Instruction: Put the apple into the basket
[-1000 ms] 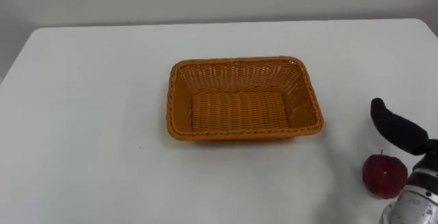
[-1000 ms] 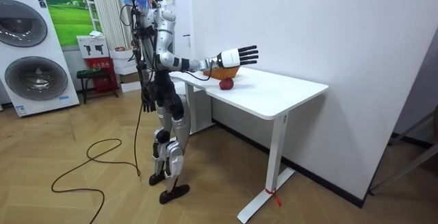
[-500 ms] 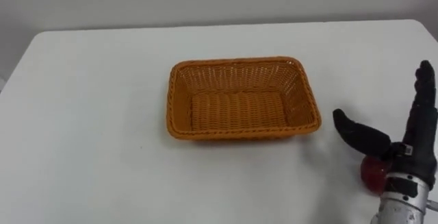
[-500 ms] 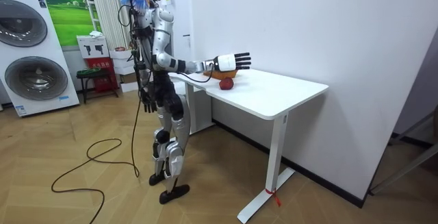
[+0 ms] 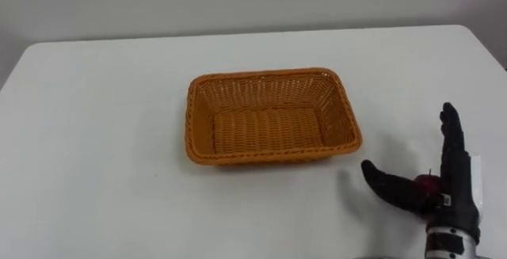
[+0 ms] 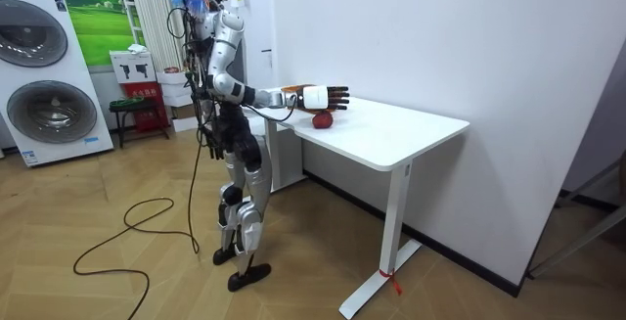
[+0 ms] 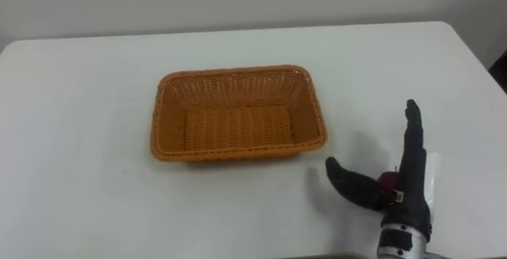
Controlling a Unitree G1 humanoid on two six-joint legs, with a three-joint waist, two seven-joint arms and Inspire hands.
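A dark red apple [image 5: 428,183] lies on the white table [image 5: 95,132], to the right of and nearer me than the empty orange wicker basket [image 5: 269,75]. My right hand [image 5: 448,205] stands on edge right at the apple, open, fingers straight up and thumb spread to the left. It hides most of the apple, so only a red sliver [image 7: 386,180] shows between thumb and fingers. In the room view the right hand [image 6: 324,95] hovers just above the apple [image 6: 323,119]. My left hand [image 6: 208,148] hangs by my hip.
I stand at the table's long side on the room view's left. The table [image 6: 391,139] runs along a white wall. The basket [image 7: 238,70] sits mid-table, with bare tabletop all around it. The table's near edge passes close under my right wrist.
My right hand has come down and leftward over the apple, turning edge-on, and now covers most of it. The apple and basket have not moved; the eye view shifted slightly.
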